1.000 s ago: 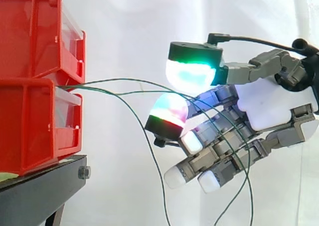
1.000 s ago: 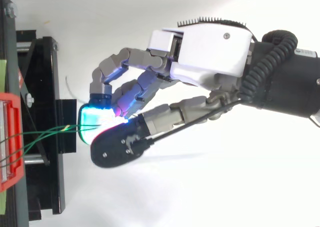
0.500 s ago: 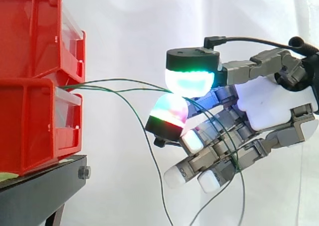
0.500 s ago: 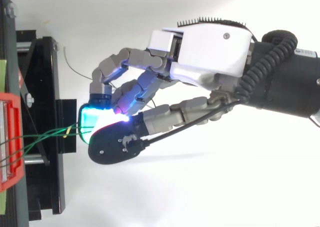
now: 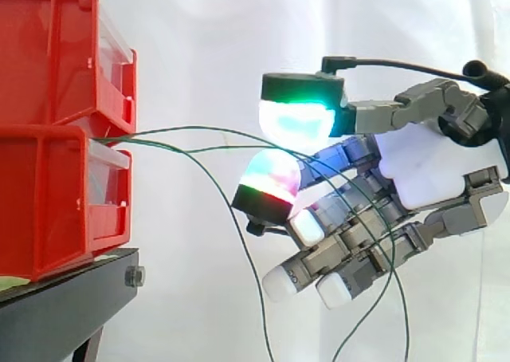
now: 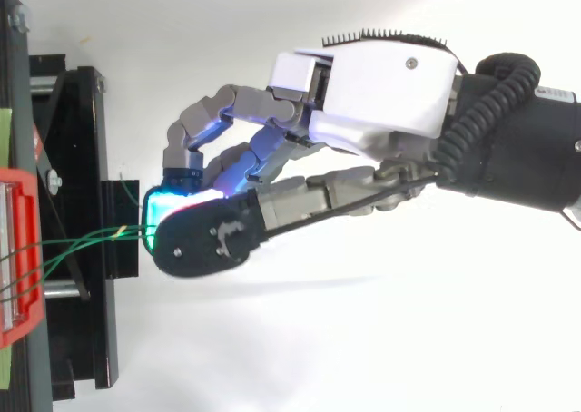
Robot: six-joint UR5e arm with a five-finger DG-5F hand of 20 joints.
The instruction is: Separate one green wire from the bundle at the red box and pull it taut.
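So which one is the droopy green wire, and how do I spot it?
Look at the stacked red bins on the left of the side view; green wires poke out between them. Most stretch across to the hand. The droopy wire bends down soonest, hanging loose short of the hand.

Red bins (image 5: 48, 131): glossy moulded plastic, smooth, with clear plastic drawer fronts (image 5: 111, 182). Stand (image 5: 64, 302): matt black metal; bolt (image 5: 135, 277) on it is bare shiny metal. Green wires (image 5: 191, 127): thin, smooth insulation, slight sheen. Hand (image 5: 426, 171): glossy white plastic shell, grey matt metal-looking parts around it. Curtain (image 5: 199, 43): white cloth, matt, soft folds.
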